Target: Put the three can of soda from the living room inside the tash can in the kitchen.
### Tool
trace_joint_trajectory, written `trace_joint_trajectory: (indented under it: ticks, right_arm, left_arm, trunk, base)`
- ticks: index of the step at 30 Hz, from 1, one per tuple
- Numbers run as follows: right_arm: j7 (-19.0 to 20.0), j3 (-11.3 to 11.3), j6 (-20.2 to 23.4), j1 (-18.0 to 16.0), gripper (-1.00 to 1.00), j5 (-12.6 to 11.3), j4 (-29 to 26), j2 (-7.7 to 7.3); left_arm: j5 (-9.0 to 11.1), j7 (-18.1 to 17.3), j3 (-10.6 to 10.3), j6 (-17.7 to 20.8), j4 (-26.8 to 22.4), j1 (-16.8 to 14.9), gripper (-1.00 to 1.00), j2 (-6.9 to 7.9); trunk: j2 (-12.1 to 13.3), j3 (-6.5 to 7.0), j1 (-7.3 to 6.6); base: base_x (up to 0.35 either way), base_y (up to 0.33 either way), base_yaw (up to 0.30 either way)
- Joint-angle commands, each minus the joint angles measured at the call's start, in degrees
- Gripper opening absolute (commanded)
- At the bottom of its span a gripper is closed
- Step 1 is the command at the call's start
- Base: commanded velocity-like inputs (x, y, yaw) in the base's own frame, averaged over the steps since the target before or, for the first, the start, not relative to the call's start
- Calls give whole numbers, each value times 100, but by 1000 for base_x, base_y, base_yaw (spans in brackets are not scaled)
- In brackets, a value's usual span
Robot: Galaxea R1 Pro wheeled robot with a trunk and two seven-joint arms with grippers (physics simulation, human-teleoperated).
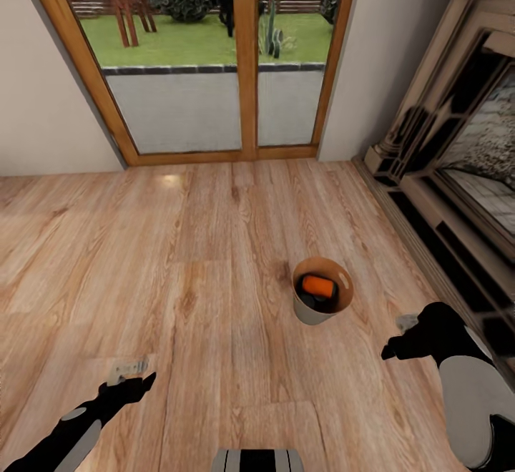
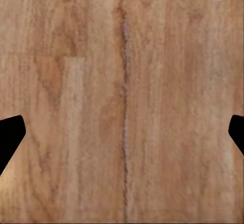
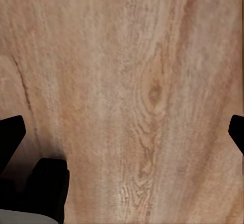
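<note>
The wood-plank floor [image 1: 179,257] of the living room filled most of the head view, with wood-framed glass doors [image 1: 214,57] at the far wall and a fireplace [image 1: 458,171] along the right side. The trash can [image 1: 306,309] stood upright on the floor ahead, nearer the right gripper [image 1: 400,336] than the left gripper [image 1: 132,379], and apart from both. It was a small round bin, pale grey outside and brown inside. A soda can [image 1: 318,286] lay on its side inside it, orange with a dark end, resting over something dark beneath that could not be made out. Both grippers hung over bare planks with nothing held; in the wrist views each one's fingers [image 2: 10,132] [image 3: 10,132] sat wide apart at the picture edges.
</note>
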Motion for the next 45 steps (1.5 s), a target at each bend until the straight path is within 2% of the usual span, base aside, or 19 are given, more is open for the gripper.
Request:
trace_joint_trajectory:
  ticks: [1, 3, 6, 7, 8, 11, 12, 13, 15, 18, 20, 25, 27, 28, 33, 36, 39, 41, 45]
  right_arm:
    - [0, 0, 0, 1, 100, -1, -1, 0]
    - [1, -18, -22, 104, 100, -1, -113, 44]
    - [1, -22, -40, 186, 100, -1, -214, 107]
    - [-5, -24, -143, 295, 100, 0, -363, 202]
    - [-12, -26, -294, 503, 100, 2, -623, 377]
    - [-8, -13, -368, 740, 100, 2, -966, 560]
    - [-7, 2, -401, 1088, 100, 0, -1516, 809]
    - [-5, 13, -409, 1287, 100, 0, -1809, 928]
    - [-2, 20, -450, 1531, 100, -5, -2150, 1063]
    - [-30, -14, -1001, 1830, 100, -6, -2412, 1208]
    - [-57, -46, -1266, 1930, 100, -7, -2457, 1240]
    - [-93, -503, -1857, 2101, 100, -13, -2474, 1287]
    - [-103, -780, -2282, 2155, 100, -14, -2462, 1292]
    - [-107, -1011, -2598, 2187, 100, -13, -2445, 1291]
    - [-127, -1640, -3375, 2275, 100, -1, -2356, 1253]
    - [-133, -1824, -3723, 2431, 100, -2, -2340, 1234]
    - [-138, -1986, -4047, 2790, 100, -7, -2324, 1174]
    - [-139, -2048, -4319, 3035, 100, -34, -2240, 1060]
    - [-142, -2088, -4726, 3202, 100, -223, -1884, 871]
  left_arm:
    - [0, 0, 0, 0, 1, 0, 100, -1]
    - [-2, 0, -9, 4, 86, -1, 100, -88]
    - [-2, 0, -13, 5, 117, -1, 100, -123]
    - [-6, 0, -15, 8, 130, -1, 100, -136]
    - [-9, 0, -17, 14, 143, -6, 100, -149]
    - [-11, 0, -17, 18, 148, -8, 100, -155]
    - [-10, 0, -17, 20, 151, -9, 100, -157]
    - [-11, 0, -17, 22, 151, -10, 100, -158]
    - [-11, -3, -18, 23, 152, -10, 100, -158]
    - [-11, -1, -18, 33, 152, -10, 100, -159]
    - [-12, -1, -18, 41, 157, -10, 100, -159]
    - [-36, 2, -18, 32, 575, -49, 100, -171]
    - [-213, 1, -18, 19, 870, -64, 100, -217]
    - [-405, 7, -14, 15, 1007, -70, 100, -270]
    - [-855, 28, -4, 1, 1438, -78, 100, -402]
    - [-941, 28, 12, -19, 1640, -76, 100, -425]
    - [-1007, 13, 45, -198, 1944, -73, 100, -441]
    - [-1026, 5, 55, -434, 2270, -72, 100, -446]
    - [-1031, 2, 57, -635, 2511, -72, 100, -447]
  trunk:
    - [42, 19, -22]
    - [122, 54, -66]
    - [242, 108, -132]
    - [282, 126, -154]
    - [322, 144, -176]
    - [443, 198, -242]
    - [483, 216, -264]
    - [523, 234, -286]
    - [603, 270, -330]
    - [723, 324, -396]
    - [804, 360, -440]
    - [1004, 449, -550]
    - [1084, 485, -594]
    - [1125, 503, -615]
    - [1325, 593, -725]
    - [1445, 647, -791]
    - [1566, 701, -857]
    - [1646, 737, -901]
    - [1806, 808, -989]
  base:
    - [0, 0, 0]
    - [0, 0, 0]
    - [0, 0, 0]
    - [0, 0, 0]
    - [0, 0, 0]
    - [0, 0, 0]
    - [0, 0, 0]
    - [0, 0, 0]
    - [0, 0, 0]
    - [0, 0, 0]
    - [0, 0, 0]
    - [0, 0, 0]
    - [0, 0, 0]
    - [0, 0, 0]
    - [0, 0, 0]
    - [0, 0, 0]
    - [0, 0, 0]
    - [0, 0, 0]
    - [0, 0, 0]
